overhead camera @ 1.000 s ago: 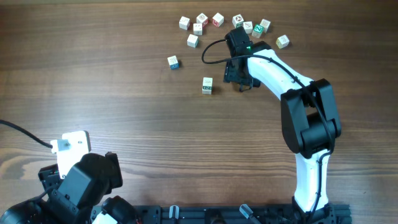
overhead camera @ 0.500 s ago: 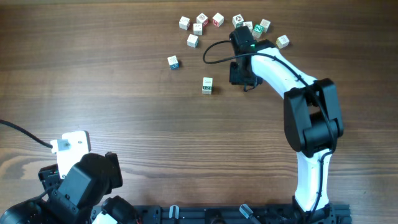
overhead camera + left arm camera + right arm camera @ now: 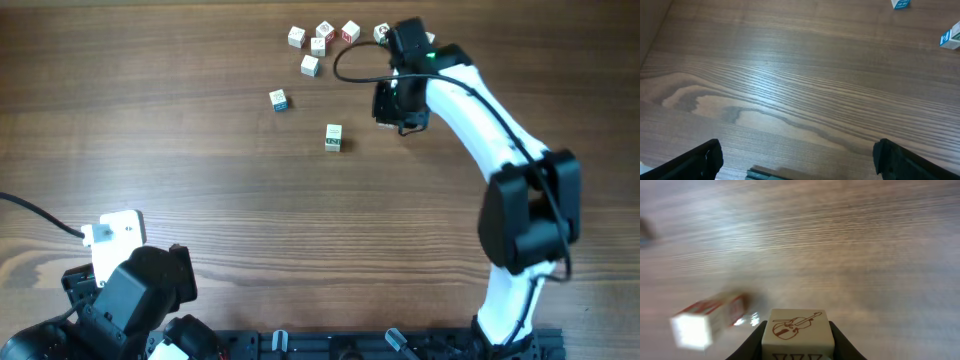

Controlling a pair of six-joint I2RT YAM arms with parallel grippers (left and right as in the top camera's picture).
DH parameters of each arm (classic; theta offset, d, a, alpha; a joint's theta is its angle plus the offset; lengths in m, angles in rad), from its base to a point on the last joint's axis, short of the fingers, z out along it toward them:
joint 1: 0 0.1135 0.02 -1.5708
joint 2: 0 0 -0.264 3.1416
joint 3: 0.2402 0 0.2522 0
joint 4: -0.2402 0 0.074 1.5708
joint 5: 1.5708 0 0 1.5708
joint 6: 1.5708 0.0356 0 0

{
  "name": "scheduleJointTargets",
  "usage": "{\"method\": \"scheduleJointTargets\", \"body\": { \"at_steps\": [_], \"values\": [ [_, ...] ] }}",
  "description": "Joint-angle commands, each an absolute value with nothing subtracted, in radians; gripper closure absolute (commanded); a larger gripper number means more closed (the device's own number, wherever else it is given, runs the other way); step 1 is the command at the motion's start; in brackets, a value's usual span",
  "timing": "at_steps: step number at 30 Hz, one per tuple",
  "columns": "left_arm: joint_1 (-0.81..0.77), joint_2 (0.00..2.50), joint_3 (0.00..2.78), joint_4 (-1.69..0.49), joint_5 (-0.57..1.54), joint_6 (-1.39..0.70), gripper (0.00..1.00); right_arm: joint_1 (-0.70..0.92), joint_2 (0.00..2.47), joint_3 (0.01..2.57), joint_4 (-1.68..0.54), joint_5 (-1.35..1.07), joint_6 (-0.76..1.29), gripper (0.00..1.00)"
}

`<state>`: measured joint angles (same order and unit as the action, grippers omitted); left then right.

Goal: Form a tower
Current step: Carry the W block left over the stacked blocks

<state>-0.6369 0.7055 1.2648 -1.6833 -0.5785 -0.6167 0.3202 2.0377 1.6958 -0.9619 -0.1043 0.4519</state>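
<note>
The right arm, jaws clenched on a violin-printed cube, hangs near the tower, which stands alone on the tabletop, apart from the loose cubes (presumably the cube's destination); the left arm sits aside, jaws released, out of the way.

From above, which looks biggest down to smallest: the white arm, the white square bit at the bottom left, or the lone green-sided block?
1. white arm, biggest by far
2. white square bit
3. green-sided block, smallest
The first two sit higher, nearer the camera, but the order is plain.
</note>
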Motion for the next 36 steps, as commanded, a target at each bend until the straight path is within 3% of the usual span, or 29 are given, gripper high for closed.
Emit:
{"method": "scheduleJointTargets", "body": {
  "at_steps": [1, 10, 19, 36],
  "values": [
    [-0.637, 0.702, 1.262, -1.682, -0.589, -0.637, 0.00, 0.373, 1.953, 1.730, -0.966, -0.159, 0.498, 0.80],
    [-0.637, 0.702, 1.262, -1.682, -0.589, -0.637, 0.00, 0.579, 1.958, 1.722, -0.888, 0.059, 0.554, 0.78],
    [-0.637, 0.702, 1.262, -1.682, -0.589, -0.637, 0.00, 0.588, 1.964, 1.674, -0.799, 0.059, 0.554, 0.78],
    [-0.637, 0.702, 1.262, -1.682, -0.589, -0.637, 0.00, 0.551, 2.006, 1.786, -0.921, -0.088, 0.601, 0.76]
  ]
}}
